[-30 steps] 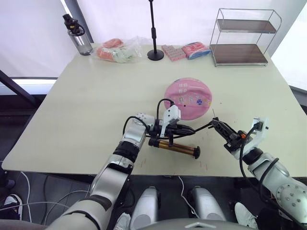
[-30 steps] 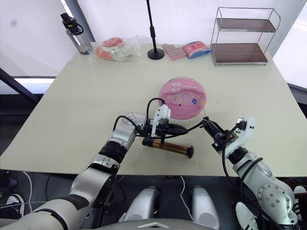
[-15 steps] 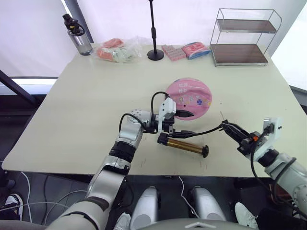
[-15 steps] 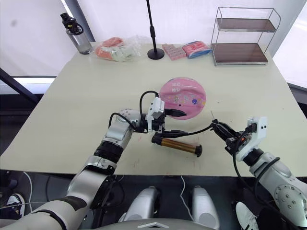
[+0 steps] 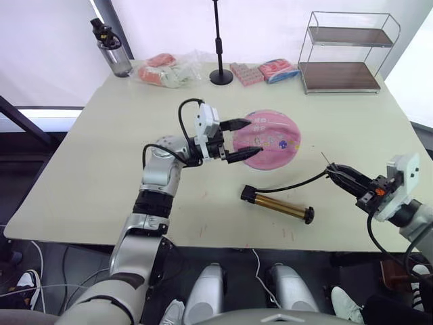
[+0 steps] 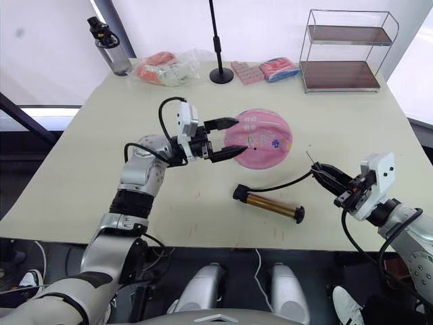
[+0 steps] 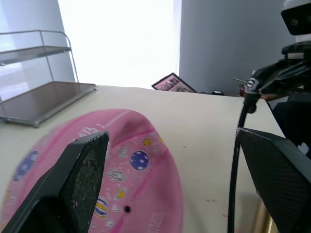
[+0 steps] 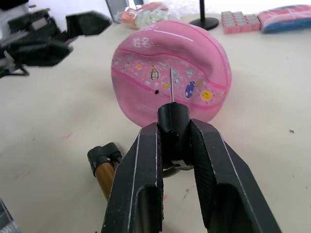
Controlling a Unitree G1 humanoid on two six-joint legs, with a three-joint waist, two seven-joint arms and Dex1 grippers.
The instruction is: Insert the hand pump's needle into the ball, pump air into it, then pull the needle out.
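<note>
I've let go of the hand pump (image 5: 277, 204), now lying at the tabletop's (image 5: 101, 162) six o'clock, and moved my left tool (image 5: 245, 137), fingers apart, to the pink ball (image 5: 274, 139). My right tool (image 5: 346, 177) stays clamped on the needle (image 8: 171, 85), ready for insertion.

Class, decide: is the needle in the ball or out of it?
Out. The right gripper holds the needle in the air, short of the ball.
</note>
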